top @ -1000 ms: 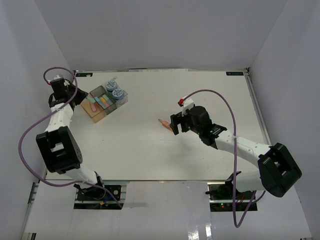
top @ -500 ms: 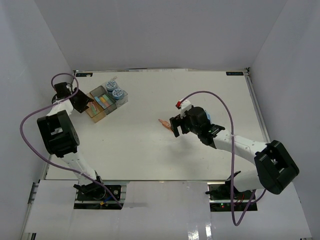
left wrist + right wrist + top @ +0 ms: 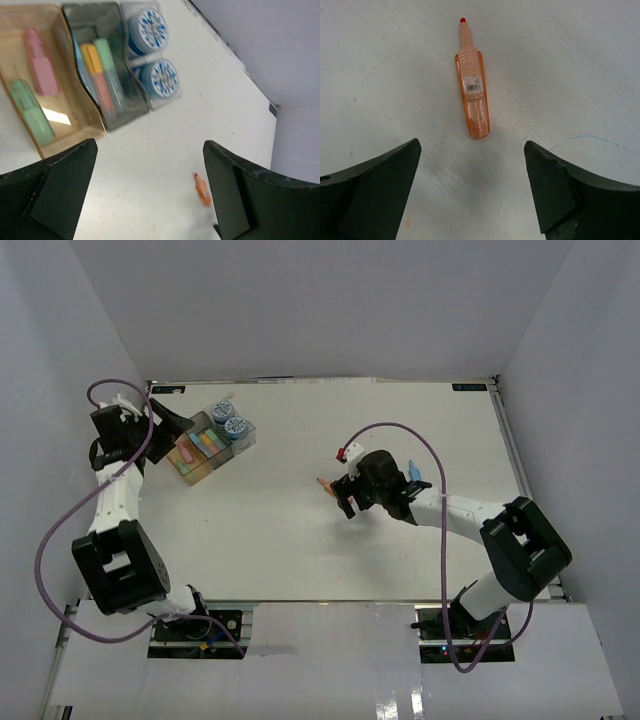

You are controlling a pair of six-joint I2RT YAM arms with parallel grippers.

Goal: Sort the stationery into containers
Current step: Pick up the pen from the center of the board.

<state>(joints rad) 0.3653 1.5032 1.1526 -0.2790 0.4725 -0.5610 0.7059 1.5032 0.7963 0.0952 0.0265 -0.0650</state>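
Right hand [image 3: 471,150], spread wide and empty, hangs over an orange marker [image 3: 472,95] lying alone mid-tabletop [image 3: 570,75], tip pointing away. Left hand [image 3: 150,145], also wide and empty, hovers near the 3 bins [image 3: 92,112], which hold pastel sticks [image 3: 39,70] and 2 rolls [image 3: 159,77].

— Robotics lab, by the look of it: a boxed-in test cell.
— Going by what?
— Plain white panels [image 3: 300,300] closing off 9, 12 and 3 o'clock around a white table [image 3: 290,550]. Left arm [image 3: 115,510] bolted down at 7 o'clock, right arm [image 3: 470,525] at 5, with purple cables [image 3: 385,424] looping loose over both.
— Anything else?
— Exposed wiring [image 3: 195,627] and metal mounting brackets under the near edge at 6 o'clock. Bench hardware, all left uncovered.
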